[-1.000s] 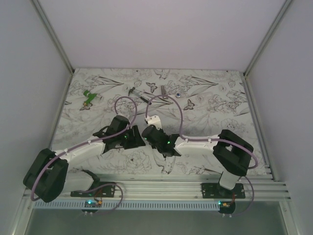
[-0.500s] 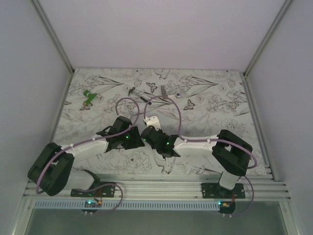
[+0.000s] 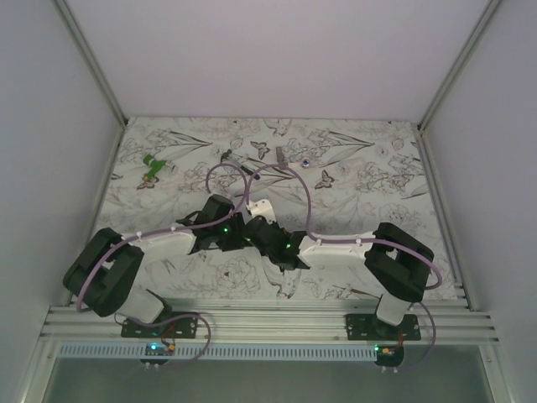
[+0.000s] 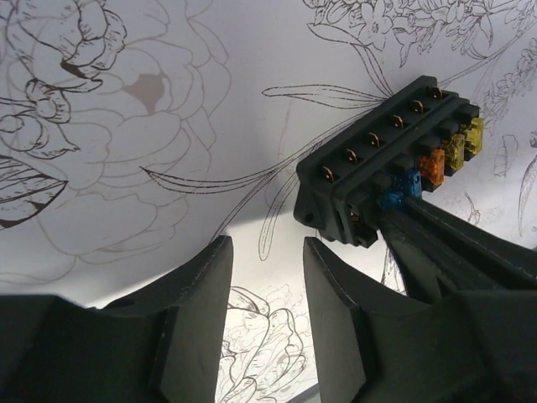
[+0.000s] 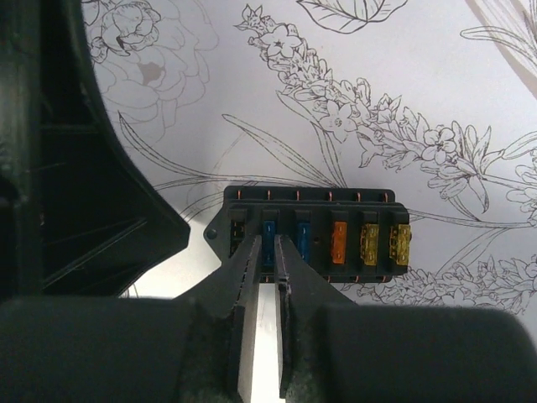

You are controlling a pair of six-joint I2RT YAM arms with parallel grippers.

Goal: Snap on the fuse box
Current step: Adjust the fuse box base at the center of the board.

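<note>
The fuse box (image 5: 312, 238) is a flat black box lying on the flowered table, with blue, orange and yellow fuses in a row and one empty slot at its left end. It also shows in the left wrist view (image 4: 379, 164). My right gripper (image 5: 268, 245) is shut, its tips pinching a blue fuse (image 5: 268, 235) in the second slot. My left gripper (image 4: 265, 273) is open and empty, just left of the box and apart from it. In the top view the two grippers meet at mid-table, left (image 3: 241, 236) and right (image 3: 253, 224), and hide the box.
At the back of the table lie a green plastic piece (image 3: 152, 168), a thin dark grey tool (image 3: 237, 161) and a small grey part (image 3: 281, 156). Side walls close the table in on the left and right.
My left arm has swung right and forward, bringing its gripper up beside the right gripper. The right arm has hardly moved.
</note>
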